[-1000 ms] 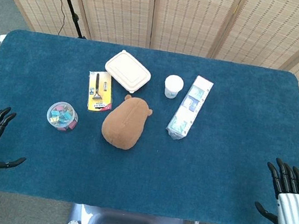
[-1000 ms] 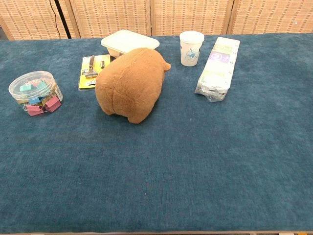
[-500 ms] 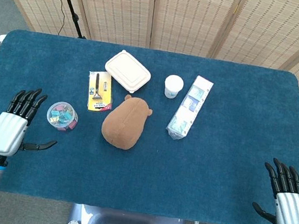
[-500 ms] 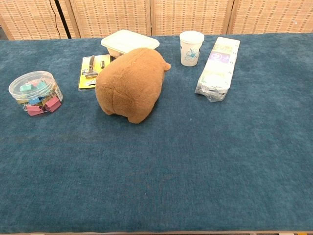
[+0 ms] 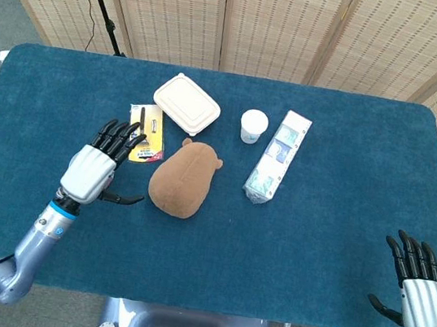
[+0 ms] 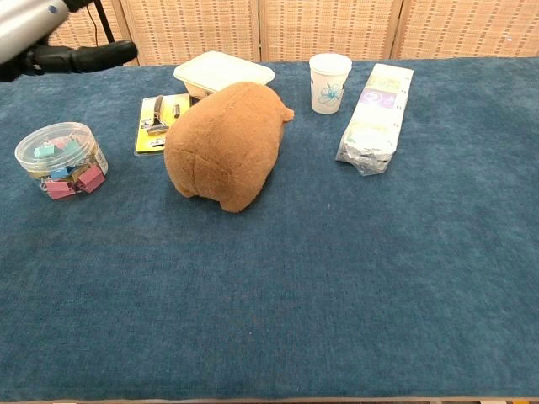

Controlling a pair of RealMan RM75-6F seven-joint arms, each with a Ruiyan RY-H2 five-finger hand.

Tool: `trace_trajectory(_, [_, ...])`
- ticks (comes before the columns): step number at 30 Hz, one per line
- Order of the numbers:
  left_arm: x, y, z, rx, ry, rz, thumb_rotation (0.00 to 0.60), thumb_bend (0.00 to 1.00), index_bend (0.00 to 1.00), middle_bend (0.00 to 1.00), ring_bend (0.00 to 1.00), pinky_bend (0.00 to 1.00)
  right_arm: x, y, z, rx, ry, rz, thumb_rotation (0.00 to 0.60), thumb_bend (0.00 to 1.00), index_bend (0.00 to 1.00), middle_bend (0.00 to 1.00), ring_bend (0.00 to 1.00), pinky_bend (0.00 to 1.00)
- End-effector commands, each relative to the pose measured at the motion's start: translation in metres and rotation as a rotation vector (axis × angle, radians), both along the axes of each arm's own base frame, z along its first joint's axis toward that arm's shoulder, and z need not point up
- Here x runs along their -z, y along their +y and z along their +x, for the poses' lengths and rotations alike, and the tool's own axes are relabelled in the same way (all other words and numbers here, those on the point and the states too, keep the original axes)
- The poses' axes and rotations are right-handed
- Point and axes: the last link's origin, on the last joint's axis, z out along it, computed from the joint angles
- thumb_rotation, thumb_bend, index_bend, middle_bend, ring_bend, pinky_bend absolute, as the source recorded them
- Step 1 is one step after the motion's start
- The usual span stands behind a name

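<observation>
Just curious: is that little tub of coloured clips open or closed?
Cannot tell. The tub of clips stands upright, left hand above it; no lid shows clearly.

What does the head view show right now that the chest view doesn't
Only the head view shows the right hand by the table's near right corner, and the whole left hand with fingers spread. Only the chest view shows the tub of clips; from above the left hand covers it. Both show the brown plush toy, white lidded box, yellow carded tool, paper cup and wrapped pack.
</observation>
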Motion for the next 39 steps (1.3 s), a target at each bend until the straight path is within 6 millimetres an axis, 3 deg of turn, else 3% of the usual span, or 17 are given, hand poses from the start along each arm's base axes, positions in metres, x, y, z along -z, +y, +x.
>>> trace_trajectory(1, [0.025,0.015,0.019,0.018,0.010,-0.012,0.010,0.00,0.09,0.00,0.00,0.00,0.000,-0.001,0.000,0.002,-0.013,0.009,0.600,0.00,0.00,0.00,0.00,0.00])
trace_trajectory(9, [0.070,0.029,0.047,0.054,-0.004,-0.058,0.008,0.00,0.07,0.00,0.00,0.00,-0.003,-0.002,-0.003,0.010,-0.030,0.010,0.600,0.00,0.00,0.00,0.00,0.00])
trace_trajectory(16, [0.098,0.036,0.066,0.106,-0.020,-0.045,0.000,0.00,0.09,0.00,0.00,0.00,-0.006,-0.004,-0.005,0.015,-0.041,0.010,0.600,0.00,0.00,0.00,0.00,0.00])
trace_trajectory(24, [0.124,0.043,0.070,0.080,-0.034,-0.073,0.000,0.00,0.08,0.00,0.00,0.00,-0.010,-0.004,-0.006,0.019,-0.054,0.002,0.600,0.00,0.00,0.00,0.00,0.00])
trace_trajectory(39, [0.146,0.039,0.061,0.042,-0.075,-0.101,0.000,0.00,0.07,0.00,0.00,0.00,-0.011,-0.005,-0.007,0.023,-0.061,0.008,0.600,0.00,0.00,0.00,0.00,0.00])
